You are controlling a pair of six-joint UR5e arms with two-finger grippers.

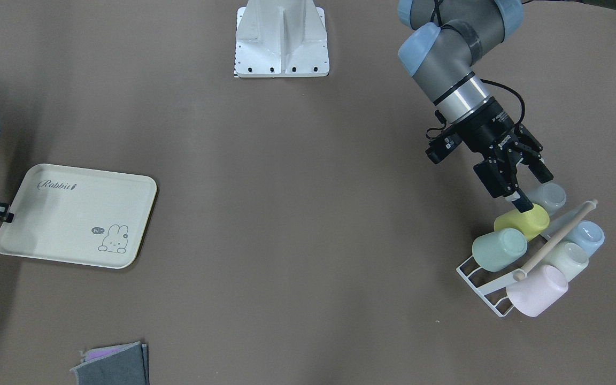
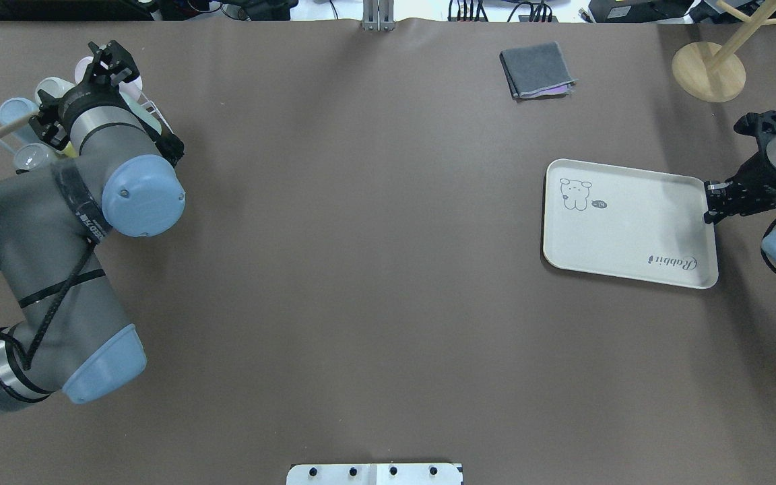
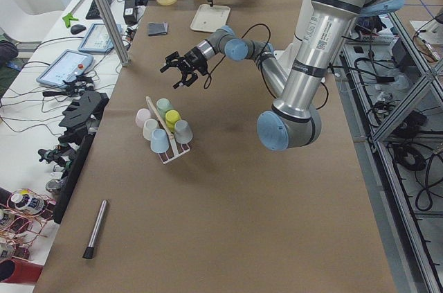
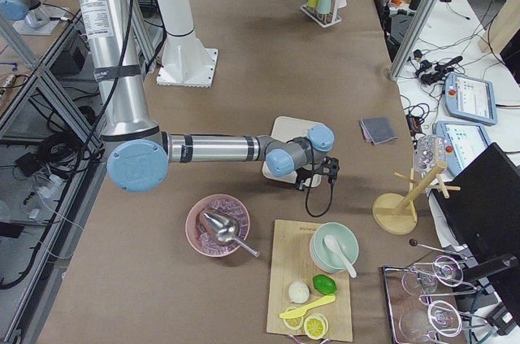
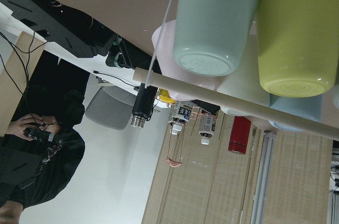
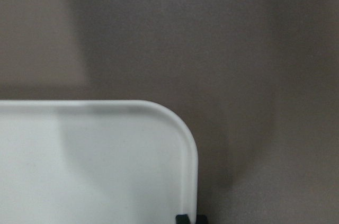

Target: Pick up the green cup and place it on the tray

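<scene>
The green cup (image 1: 499, 249) stands upside down on a white wire rack (image 1: 482, 286), next to a yellow-green cup (image 1: 523, 220). My left gripper (image 1: 534, 189) is open and hovers just above the yellow-green cup, a short way behind the green cup. In the left wrist view the green cup (image 5: 214, 23) fills the top middle, with its bottom towards the camera. The cream tray (image 1: 75, 214) lies flat at the far side of the table. My right gripper (image 2: 710, 202) is shut on the tray's (image 2: 630, 222) rim; the tray's corner (image 6: 106, 160) shows in the right wrist view.
The rack also holds pink (image 1: 537, 290), off-white (image 1: 567, 259), blue (image 1: 586, 238) and grey (image 1: 548, 197) cups under a wooden rod (image 1: 554, 240). A folded grey cloth (image 1: 113, 366) lies near the table edge. A wooden stand (image 2: 708, 67) is behind the tray.
</scene>
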